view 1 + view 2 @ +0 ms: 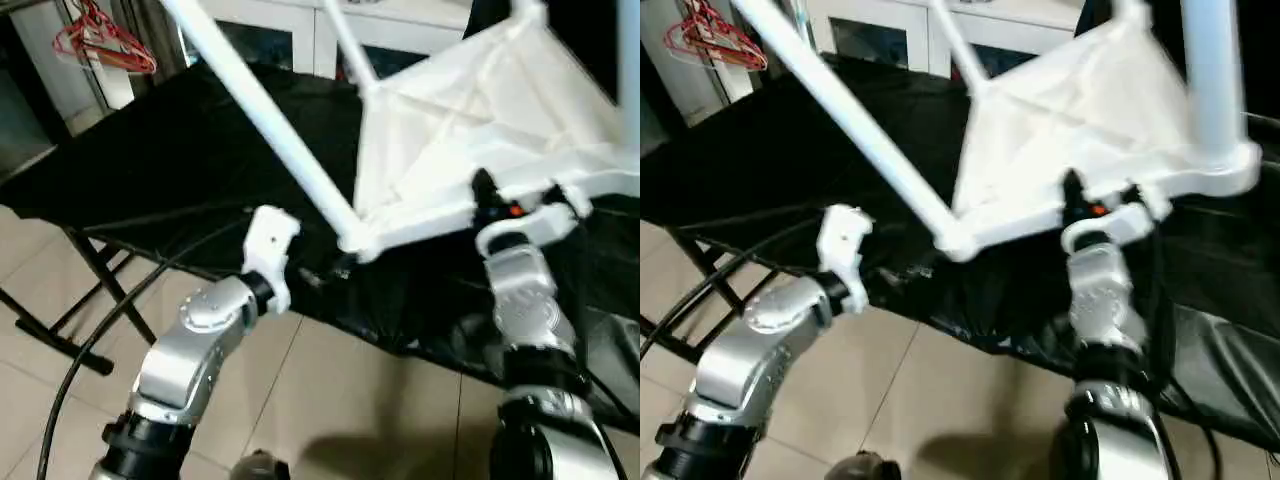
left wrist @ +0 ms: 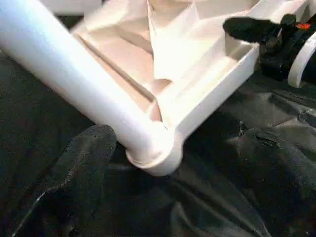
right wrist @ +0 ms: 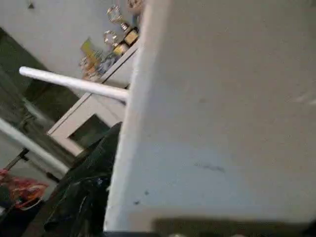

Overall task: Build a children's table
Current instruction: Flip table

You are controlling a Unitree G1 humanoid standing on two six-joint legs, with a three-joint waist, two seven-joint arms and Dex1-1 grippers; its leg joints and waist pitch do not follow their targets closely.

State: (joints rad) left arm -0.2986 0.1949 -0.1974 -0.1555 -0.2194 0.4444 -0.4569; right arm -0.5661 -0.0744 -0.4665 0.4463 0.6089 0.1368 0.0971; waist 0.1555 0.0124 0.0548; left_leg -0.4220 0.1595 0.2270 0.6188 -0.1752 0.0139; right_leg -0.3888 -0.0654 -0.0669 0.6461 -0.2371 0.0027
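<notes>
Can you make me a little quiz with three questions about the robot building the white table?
1. True or false: the table top lies with its ribbed underside showing, and legs are already stuck in its corner sockets.
2. Which gripper is at the table top's near edge? A) left gripper B) right gripper C) neither
3. Fill in: the red clothes hangers hang at the far ____ of the robot.

Key:
1. True. The near-left leg sits in the corner socket.
2. B. It sits on the edge, while the left gripper is beside the socket, not touching.
3. left.
</notes>
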